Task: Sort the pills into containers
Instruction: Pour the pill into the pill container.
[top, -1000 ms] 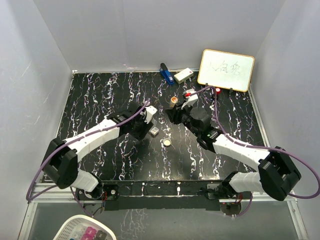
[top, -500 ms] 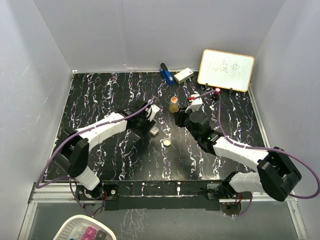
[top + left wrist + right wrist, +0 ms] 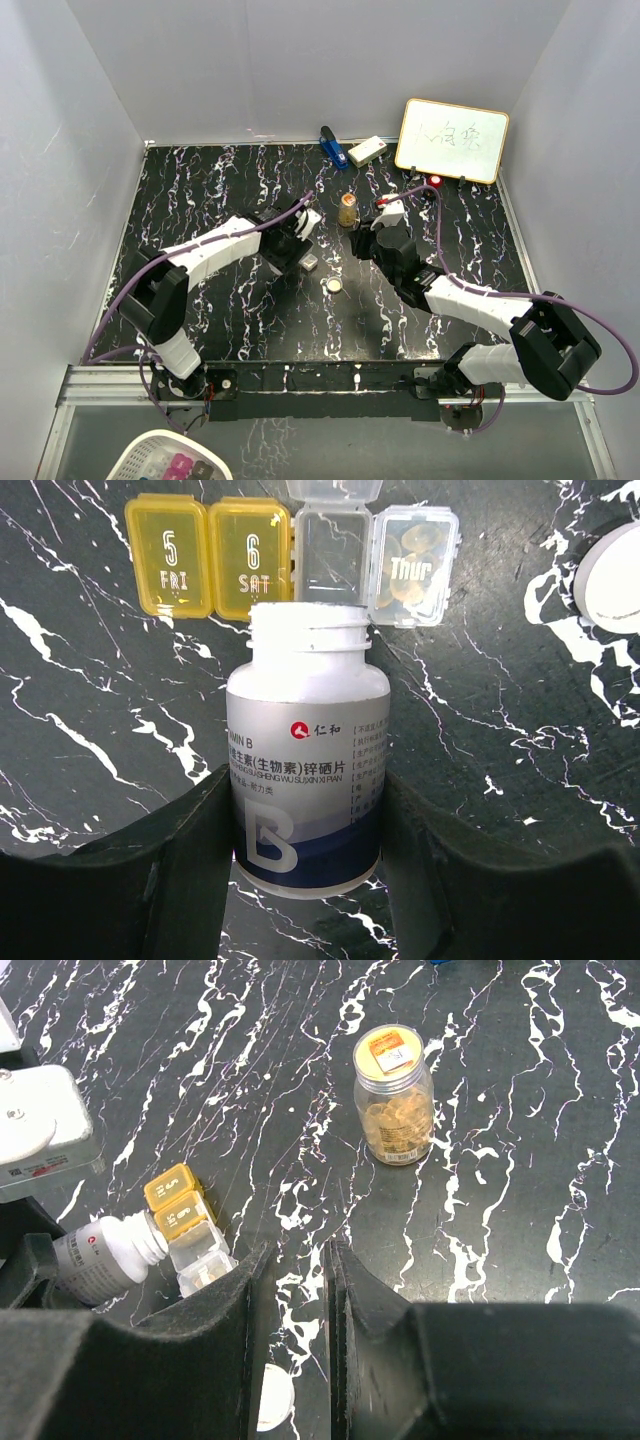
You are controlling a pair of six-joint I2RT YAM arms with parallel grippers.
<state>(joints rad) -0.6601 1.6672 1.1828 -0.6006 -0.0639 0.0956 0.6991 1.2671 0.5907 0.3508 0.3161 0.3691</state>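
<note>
The black tabletop (image 3: 100,730) is streaked with white veins. The white-labelled plastic bottle (image 3: 308,780) is banded in dark blue. The oblong pill box (image 3: 210,555) is lidded yellow-gold and clear. The small jar (image 3: 394,1100) is tinted golden-amber.

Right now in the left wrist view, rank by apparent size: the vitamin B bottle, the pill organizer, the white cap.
1. vitamin B bottle, largest, but nearest the camera.
2. pill organizer.
3. white cap, cut off by the frame edge, so unsure.
</note>
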